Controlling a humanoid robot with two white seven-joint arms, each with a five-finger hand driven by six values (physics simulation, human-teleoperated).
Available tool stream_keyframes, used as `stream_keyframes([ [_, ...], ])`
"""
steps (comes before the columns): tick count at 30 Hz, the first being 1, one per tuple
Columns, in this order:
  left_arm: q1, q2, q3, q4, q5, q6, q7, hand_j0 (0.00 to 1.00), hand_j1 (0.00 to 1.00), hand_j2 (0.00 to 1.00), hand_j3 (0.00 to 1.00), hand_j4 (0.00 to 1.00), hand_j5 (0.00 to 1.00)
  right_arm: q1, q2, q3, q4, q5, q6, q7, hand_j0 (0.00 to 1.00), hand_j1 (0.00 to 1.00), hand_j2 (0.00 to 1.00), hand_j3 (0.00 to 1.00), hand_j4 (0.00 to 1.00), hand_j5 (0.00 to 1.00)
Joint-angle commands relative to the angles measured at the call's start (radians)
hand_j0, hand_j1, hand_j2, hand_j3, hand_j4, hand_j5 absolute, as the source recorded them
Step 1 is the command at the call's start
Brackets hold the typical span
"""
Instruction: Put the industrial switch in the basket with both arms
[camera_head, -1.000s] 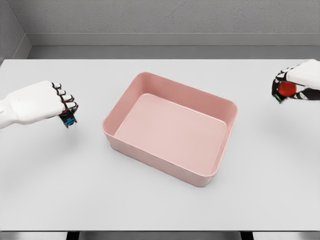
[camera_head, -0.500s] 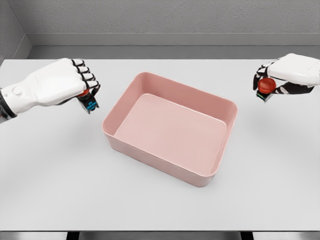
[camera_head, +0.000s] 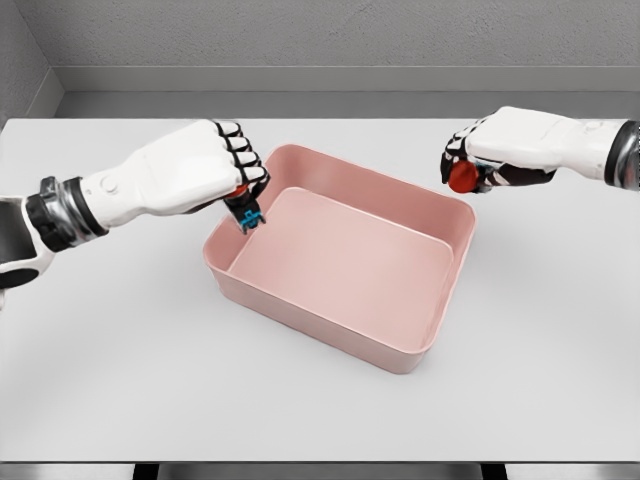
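We saw a pale pink basket (camera_head: 340, 262) on a light grey table (camera_head: 120, 370). Both hands were white with black finger joints: the left hand (camera_head: 205, 165) held a red-and-blue switch (camera_head: 248, 212), the right hand (camera_head: 495, 145) a red-topped one (camera_head: 462, 176) (its body mostly hidden).

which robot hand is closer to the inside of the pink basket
Left. The left robot hand holds its switch over the pink basket's left corner; the right robot hand, gripping a red-capped switch, is at the far right rim.

Simulated test bench, white table (camera_head: 320, 420), grey walls (camera_head: 350, 35)
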Motion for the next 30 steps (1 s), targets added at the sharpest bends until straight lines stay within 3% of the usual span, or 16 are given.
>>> stream_keyframes([
  [1, -0.009, -0.024, -0.050, 0.011, -0.010, -0.001, 0.004, 0.24, 0.24, 0.24, 0.24, 0.24, 0.24, -0.003, 0.017, 0.028, -0.001, -0.002, -0.006, -0.001, 0.51, 0.51, 0.51, 0.51, 0.51, 0.51],
  [7, -0.034, -0.079, -0.082, 0.051, -0.050, -0.001, 0.004, 0.30, 0.30, 0.30, 0.30, 0.30, 0.30, -0.037, 0.044, 0.046, -0.001, -0.003, -0.046, -0.001, 0.52, 0.52, 0.52, 0.52, 0.52, 0.52],
  [9, -0.034, -0.082, -0.084, 0.051, -0.050, -0.001, 0.004, 0.43, 0.43, 0.43, 0.43, 0.43, 0.43, -0.057, 0.058, 0.074, -0.001, -0.003, -0.047, -0.001, 0.53, 0.53, 0.53, 0.53, 0.53, 0.53],
  [10, -0.034, -0.091, -0.082, 0.051, -0.050, -0.001, 0.004, 0.63, 0.63, 0.63, 0.63, 0.63, 0.63, -0.057, 0.058, 0.075, -0.001, -0.002, -0.046, -0.001, 0.66, 0.66, 0.66, 0.66, 0.66, 0.66],
  [11, -0.034, -0.099, -0.086, 0.051, -0.050, -0.001, 0.004, 0.77, 0.77, 0.77, 0.77, 0.77, 0.77, -0.060, 0.056, 0.074, 0.001, -0.002, -0.032, -0.001, 0.99, 0.99, 0.99, 0.99, 0.99, 0.99],
  [15, -0.034, -0.108, -0.095, 0.051, -0.050, -0.001, 0.004, 0.97, 0.97, 0.97, 0.97, 0.97, 0.97, -0.063, 0.041, 0.042, 0.008, -0.006, -0.029, -0.001, 1.00, 1.00, 1.00, 1.00, 1.00, 1.00],
  [23, -0.043, -0.145, -0.133, 0.052, -0.050, -0.001, 0.004, 1.00, 1.00, 1.00, 1.00, 1.00, 1.00, -0.031, -0.057, -0.035, 0.012, -0.011, -0.041, -0.001, 1.00, 1.00, 1.00, 1.00, 1.00, 1.00],
  [27, -0.078, -0.163, -0.165, 0.074, -0.099, -0.001, 0.004, 1.00, 1.00, 1.00, 1.00, 1.00, 1.00, 0.181, -0.083, -0.225, 0.001, -0.011, -0.078, -0.001, 1.00, 1.00, 1.00, 1.00, 1.00, 1.00],
  [30, -0.106, -0.162, -0.202, 0.075, -0.142, -0.001, 0.004, 1.00, 1.00, 1.00, 1.00, 1.00, 1.00, 0.212, -0.083, -0.256, 0.001, -0.011, -0.136, -0.001, 1.00, 1.00, 1.00, 1.00, 1.00, 1.00],
])
